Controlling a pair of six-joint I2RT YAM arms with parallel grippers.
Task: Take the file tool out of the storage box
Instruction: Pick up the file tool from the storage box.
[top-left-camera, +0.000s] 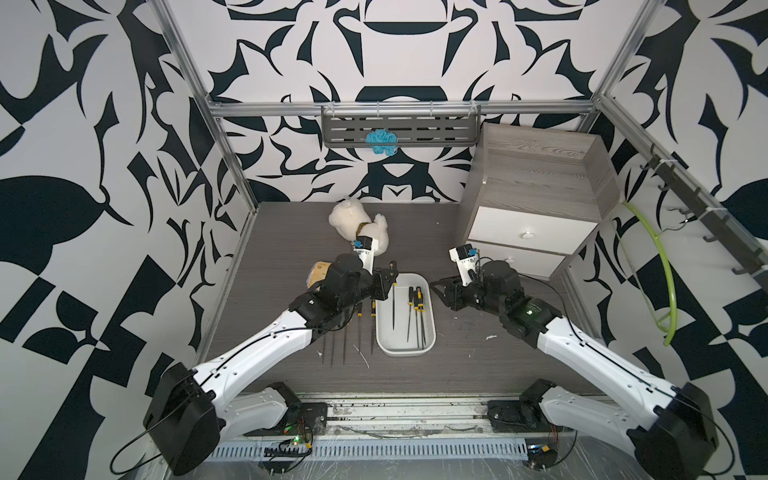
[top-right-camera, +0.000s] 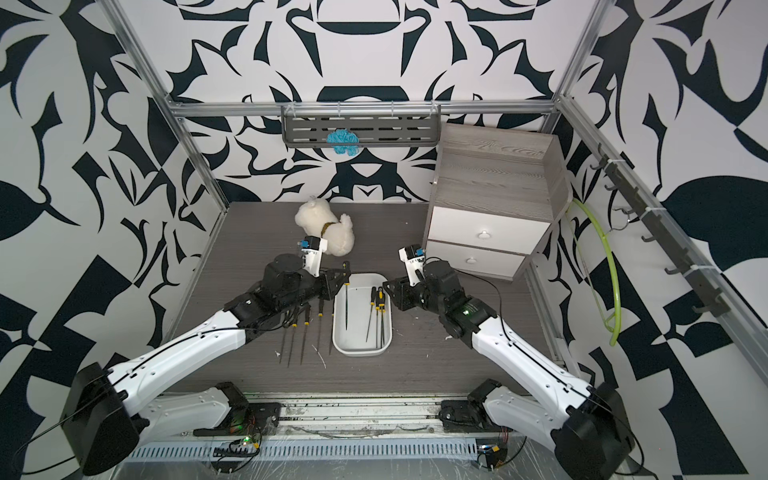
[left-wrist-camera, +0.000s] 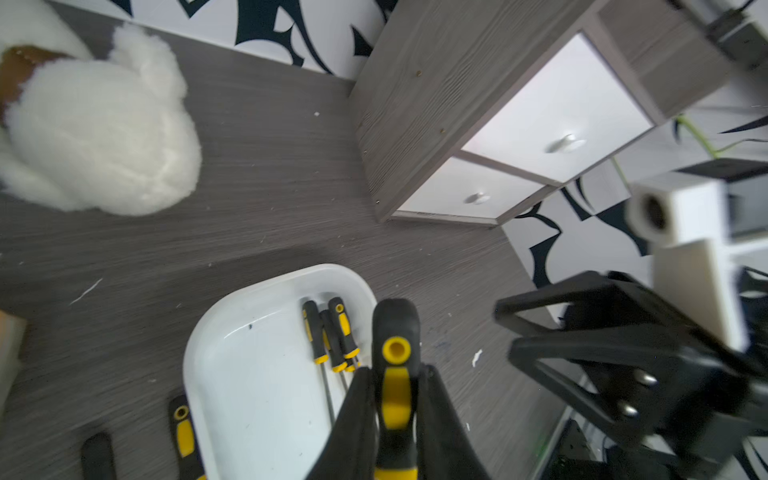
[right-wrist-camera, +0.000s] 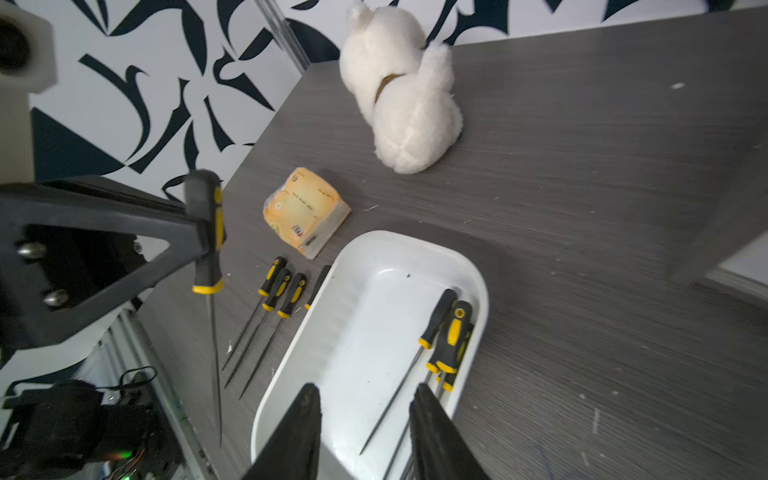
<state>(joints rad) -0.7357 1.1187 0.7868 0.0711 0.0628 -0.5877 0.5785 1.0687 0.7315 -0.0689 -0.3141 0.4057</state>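
Observation:
The storage box (top-left-camera: 405, 353) (top-right-camera: 361, 353) is a white tray in the middle of the table, and three black-and-yellow file tools (top-left-camera: 415, 303) (right-wrist-camera: 446, 332) lie along its right side. My left gripper (top-left-camera: 388, 279) (left-wrist-camera: 397, 374) is shut on the handle of another file tool (top-left-camera: 393, 299) (top-right-camera: 346, 299) (right-wrist-camera: 208, 232). That file hangs blade-down over the box's left part. My right gripper (top-left-camera: 436, 286) (right-wrist-camera: 365, 392) stands open at the box's right rim with nothing between its fingers.
Several more files (top-left-camera: 345, 336) (right-wrist-camera: 274, 291) lie in a row on the table left of the box. A yellow tissue packet (right-wrist-camera: 305, 210) and a white plush toy (top-left-camera: 361, 226) lie behind them. A grey two-drawer cabinet (top-left-camera: 536, 195) stands at the back right.

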